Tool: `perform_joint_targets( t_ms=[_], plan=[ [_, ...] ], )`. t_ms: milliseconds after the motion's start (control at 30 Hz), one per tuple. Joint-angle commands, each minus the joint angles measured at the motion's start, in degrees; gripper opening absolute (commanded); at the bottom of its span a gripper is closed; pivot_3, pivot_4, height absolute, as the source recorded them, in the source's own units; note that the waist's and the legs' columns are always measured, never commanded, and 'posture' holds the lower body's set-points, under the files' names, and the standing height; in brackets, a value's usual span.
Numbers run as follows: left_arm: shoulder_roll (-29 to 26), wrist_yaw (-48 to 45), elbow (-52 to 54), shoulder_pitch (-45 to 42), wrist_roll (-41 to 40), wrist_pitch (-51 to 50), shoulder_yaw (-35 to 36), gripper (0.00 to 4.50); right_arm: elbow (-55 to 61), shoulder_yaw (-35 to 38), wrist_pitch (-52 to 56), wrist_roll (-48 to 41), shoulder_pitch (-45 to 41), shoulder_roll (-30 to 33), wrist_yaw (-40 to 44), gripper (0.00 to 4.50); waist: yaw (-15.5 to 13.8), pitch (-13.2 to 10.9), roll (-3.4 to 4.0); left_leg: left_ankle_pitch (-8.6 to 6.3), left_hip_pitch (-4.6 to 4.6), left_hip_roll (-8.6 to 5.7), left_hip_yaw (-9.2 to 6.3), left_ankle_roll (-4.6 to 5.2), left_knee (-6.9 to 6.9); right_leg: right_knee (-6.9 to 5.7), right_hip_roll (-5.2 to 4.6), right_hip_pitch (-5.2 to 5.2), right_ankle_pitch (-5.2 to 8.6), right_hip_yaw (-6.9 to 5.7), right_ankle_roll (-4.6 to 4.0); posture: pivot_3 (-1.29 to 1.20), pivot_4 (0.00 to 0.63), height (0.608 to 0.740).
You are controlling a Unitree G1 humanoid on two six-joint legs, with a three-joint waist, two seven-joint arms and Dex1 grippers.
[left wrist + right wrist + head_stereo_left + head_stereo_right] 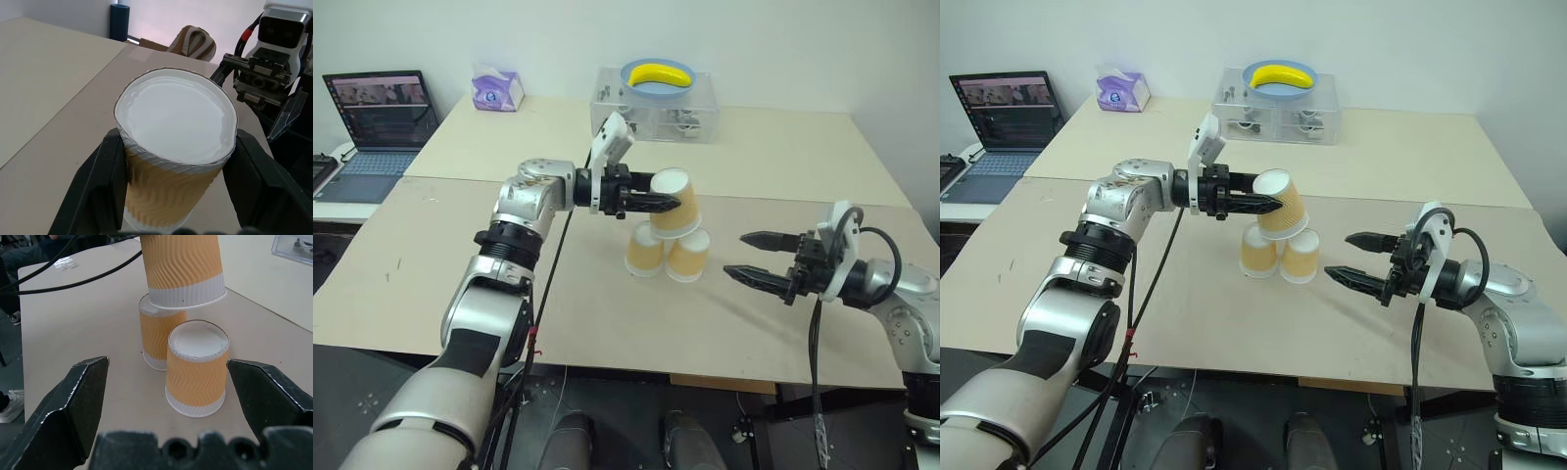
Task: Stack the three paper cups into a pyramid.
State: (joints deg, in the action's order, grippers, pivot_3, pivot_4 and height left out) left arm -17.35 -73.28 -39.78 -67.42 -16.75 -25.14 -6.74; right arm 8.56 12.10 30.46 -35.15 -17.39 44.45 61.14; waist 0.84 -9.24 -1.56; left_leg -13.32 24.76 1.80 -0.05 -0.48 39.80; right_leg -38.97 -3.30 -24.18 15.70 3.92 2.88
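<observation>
Reaching in from the near right, the right hand (756,258) is hovering over the worktop (607,323) with its two black fingers spread wide and grasping nothing, pointing toward the cups and staying apart from them. In its wrist view the fingers are framing the nearer base cup (197,368), which is standing upside down with its white base up and its white rim on the worktop. The second base cup (157,337) is sitting just behind and beside it, also upside down; whether the two are touching is hard to tell.

Above them, the left hand (658,203) is clenching the third cup (674,204), one finger on each side of its tan ribbed wall. This cup is also upside down and tilting slightly, and it is hanging over the pair with its rim right at their upturned bases; whether it is resting on them cannot be told. In the left wrist view its white base (177,121) is facing the camera between the two fingers.

Farther back, a second worktop panel is carrying a clear plastic box (656,106) with a blue plate (658,76) and a yellow banana (661,73) on top. A purple tissue box (497,89) is sitting to its left, and an open laptop (377,122) is standing at the far left.
</observation>
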Motion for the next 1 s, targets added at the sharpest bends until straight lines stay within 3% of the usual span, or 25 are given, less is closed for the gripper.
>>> perform_joint_targets(
  t_ms=[33, 133, 200, 300, 333, 700, 833, 1000],
  plan=[
    [0.23, -0.64, 0.32, -1.98, 0.64, 1.85, 0.20, 2.31, 0.92, 1.25, -0.36, -0.99, -1.05, 0.44, -0.07, 4.50, 0.01, 0.00, 0.00, 0.00, 0.00, 0.00, 0.00, 0.00, 0.00, 0.00, 0.00, 0.00, 0.00, 0.00, 0.00, 0.00, 0.150, 0.694],
    [0.55, -0.32, -0.14, -2.10, 0.95, 2.22, 0.44, 2.31, 1.26, 1.51, -0.22, -1.26, -0.81, 0.52, 0.00, 4.50, 0.00, 0.00, 0.00, 0.00, 0.00, 0.00, 0.00, 0.00, 0.00, 0.00, 0.00, 0.00, 0.00, 0.00, 0.00, 0.00, 0.150, 0.694],
    [0.79, -0.66, -0.44, -2.14, 0.77, 2.02, 0.61, 3.26, 1.29, 1.65, -0.25, -1.28, -0.70, 0.59, 0.00, 4.50, -0.01, 0.00, 0.00, 0.00, 0.00, 0.00, 0.00, 0.00, 0.00, 0.00, 0.00, 0.00, 0.00, 0.00, 0.00, 0.00, 0.150, 0.694],
    [0.92, -0.64, -0.01, -1.95, 0.77, 2.56, 0.76, 4.31, 1.34, 1.69, -0.33, -1.16, -0.59, 0.68, -0.01, 4.50, 0.00, 0.00, 0.00, 0.00, 0.00, 0.00, 0.00, 0.00, 0.00, 0.00, 0.00, 0.00, 0.00, 0.00, 0.00, 0.00, 0.150, 0.694],
    [0.93, -0.60, 0.01, -1.94, 0.81, 2.64, 0.78, 4.41, 1.33, 1.68, -0.34, -1.14, -0.59, 0.69, -0.02, 4.50, 0.02, 0.00, 0.00, 0.00, 0.00, 0.00, 0.00, 0.00, 0.00, 0.00, 0.00, 0.00, 0.00, 0.00, 0.00, 0.00, 0.150, 0.694],
    [1.77, 3.80, 2.56, -4.07, -5.23, -3.05, 8.05, 4.41, 0.35, 1.28, -0.54, -0.87, -1.40, 0.53, 0.13, 4.50, 0.03, 0.00, 0.00, 0.00, 0.00, 0.00, 0.00, 0.00, 0.00, -0.01, 0.00, 0.00, 0.00, 0.00, 0.00, 0.00, 0.150, 0.694],
    [1.64, 15.38, 5.46, -5.78, -10.52, -6.92, 17.15, 4.41, 0.16, 1.30, -0.42, -0.96, -1.52, 0.44, 0.13, 4.50, 0.14, 0.00, -0.01, 0.00, 0.00, 0.01, -0.01, 0.00, 0.01, -0.03, 0.00, -0.01, 0.00, 0.00, 0.00, 0.00, 0.150, 0.694],
    [1.07, 28.79, 14.81, -0.43, -9.81, -9.39, 20.15, 4.41, -0.88, 1.75, -2.11, 0.59, -1.48, 0.12, -1.35, 4.50, 0.10, 0.00, 0.00, 0.00, -0.02, 0.01, -0.03, 0.00, 0.00, -0.04, -0.02, 0.00, 0.00, 0.00, 0.00, 0.00, 0.150, 0.694]
  ],
)
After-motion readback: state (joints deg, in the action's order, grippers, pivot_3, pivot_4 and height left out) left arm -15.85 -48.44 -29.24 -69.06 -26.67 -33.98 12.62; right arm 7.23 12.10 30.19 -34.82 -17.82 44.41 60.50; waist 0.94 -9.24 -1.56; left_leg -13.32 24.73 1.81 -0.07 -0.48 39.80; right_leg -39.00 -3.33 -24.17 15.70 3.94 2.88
